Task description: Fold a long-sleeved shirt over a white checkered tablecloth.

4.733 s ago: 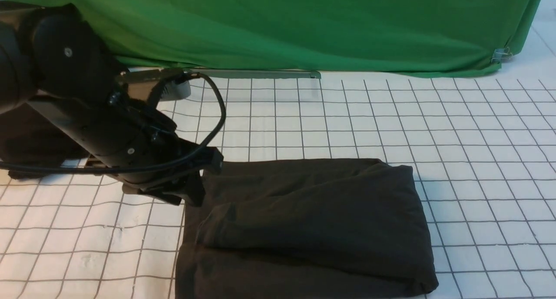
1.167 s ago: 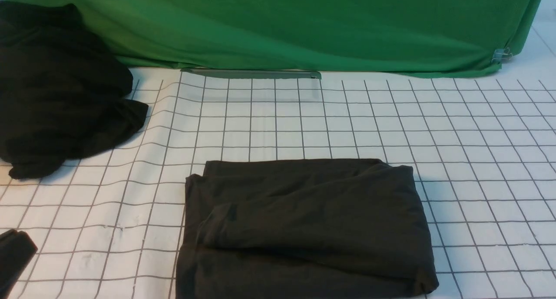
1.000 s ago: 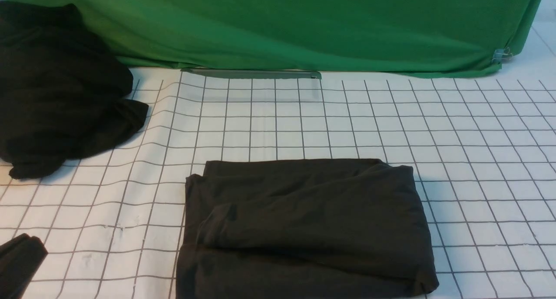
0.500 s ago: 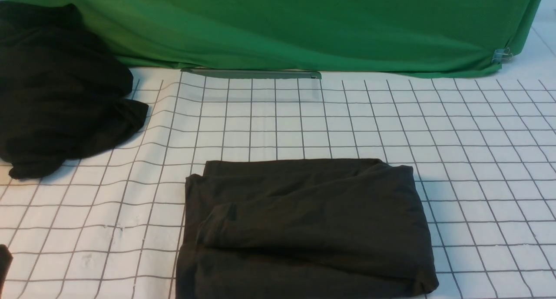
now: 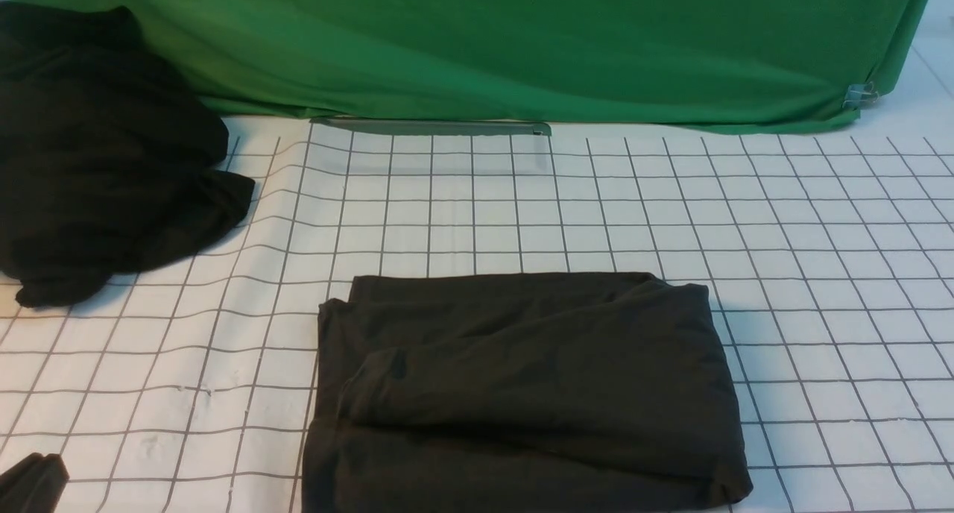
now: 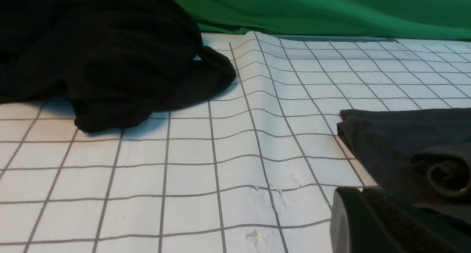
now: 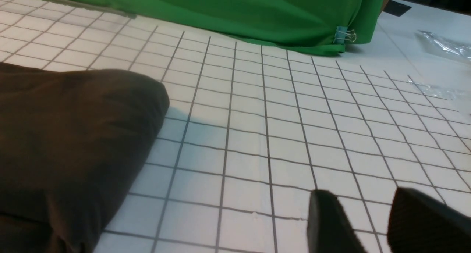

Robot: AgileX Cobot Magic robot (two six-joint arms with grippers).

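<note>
Lying folded into a rectangle, the long-sleeved shirt (image 5: 525, 394) rests on the white checkered tablecloth (image 5: 820, 274) near the front middle of the counter. A black garment (image 5: 104, 162) sits heaped at far left by the green fabric (image 5: 522, 43). The left tool (image 5: 30, 485) is pressed together and empty. The right tool (image 7: 371, 223) has its jaws spread, holding nothing.
</note>
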